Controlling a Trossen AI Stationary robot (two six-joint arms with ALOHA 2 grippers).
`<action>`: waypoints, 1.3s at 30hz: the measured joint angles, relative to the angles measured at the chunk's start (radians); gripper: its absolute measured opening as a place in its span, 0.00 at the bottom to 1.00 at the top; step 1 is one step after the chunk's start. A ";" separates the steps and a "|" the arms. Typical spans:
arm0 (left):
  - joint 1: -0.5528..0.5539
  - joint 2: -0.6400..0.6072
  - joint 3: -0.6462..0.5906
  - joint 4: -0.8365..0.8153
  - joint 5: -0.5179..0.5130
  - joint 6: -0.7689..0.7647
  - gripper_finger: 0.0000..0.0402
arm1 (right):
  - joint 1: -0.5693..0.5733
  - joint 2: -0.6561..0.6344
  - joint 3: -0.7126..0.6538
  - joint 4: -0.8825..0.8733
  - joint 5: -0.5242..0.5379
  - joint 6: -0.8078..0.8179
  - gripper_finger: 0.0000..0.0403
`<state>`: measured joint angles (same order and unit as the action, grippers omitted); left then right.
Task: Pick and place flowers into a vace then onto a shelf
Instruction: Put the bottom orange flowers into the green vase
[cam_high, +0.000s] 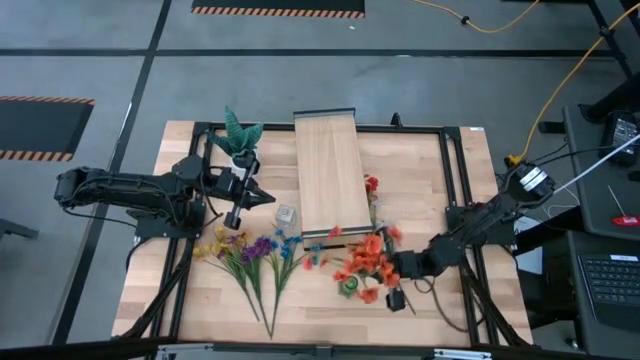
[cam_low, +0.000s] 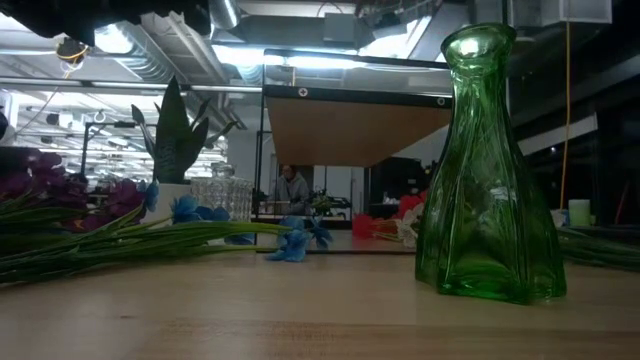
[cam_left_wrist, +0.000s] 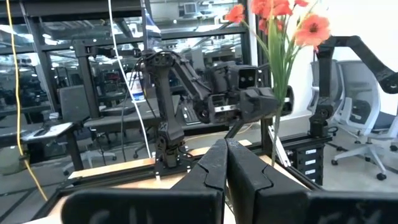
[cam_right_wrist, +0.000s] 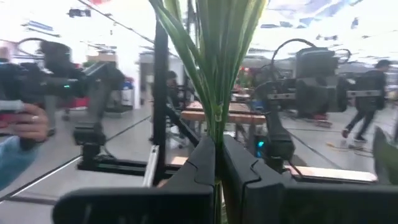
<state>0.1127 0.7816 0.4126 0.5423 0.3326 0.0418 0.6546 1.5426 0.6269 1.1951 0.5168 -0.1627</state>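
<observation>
A bunch of red-orange flowers (cam_high: 365, 262) on green stems stands upright in my right gripper (cam_high: 392, 267), near the table's near edge and beside the green glass vase (cam_high: 350, 287). In the low view the green glass vase (cam_low: 490, 170) stands upright with nothing in its mouth. Yellow, purple and blue flowers (cam_high: 250, 250) lie flat on the table. The pale wood shelf (cam_high: 330, 172) stands at the far middle. My left gripper (cam_high: 262, 197) is shut, holds nothing, and hovers left of the shelf. My right gripper pinches the red-orange bunch's green stems (cam_right_wrist: 216, 127) between its two fingers. The fingers come level from the table's right and lie across the stems. The bunch is upright, with its blossoms (cam_left_wrist: 273, 15) above the fingers and its lower stems (cam_left_wrist: 275, 146) hanging below.
A spiky green plant in a white pot (cam_high: 240, 138) stands at the far left. A small clear glass vase (cam_high: 285, 214) stands by the shelf's near left corner, and more red flowers (cam_high: 372, 186) lie at the shelf's right. People (cam_right_wrist: 373, 93) and a hand (cam_right_wrist: 28, 124) show beyond the table.
</observation>
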 joint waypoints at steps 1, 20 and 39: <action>0.000 0.000 0.000 0.000 0.000 -0.004 0.01 | 0.003 0.015 0.009 0.000 0.023 0.000 0.01; 0.000 0.000 0.000 0.000 -0.001 -0.047 0.01 | 0.056 0.111 0.019 0.101 0.085 0.003 0.00; 0.000 0.000 0.000 -0.002 -0.002 -0.047 0.01 | 0.052 0.306 0.019 0.268 0.105 -0.004 0.00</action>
<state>0.1127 0.7817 0.4126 0.5407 0.3310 -0.0055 0.7071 1.8487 0.6456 1.4629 0.6220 -0.1664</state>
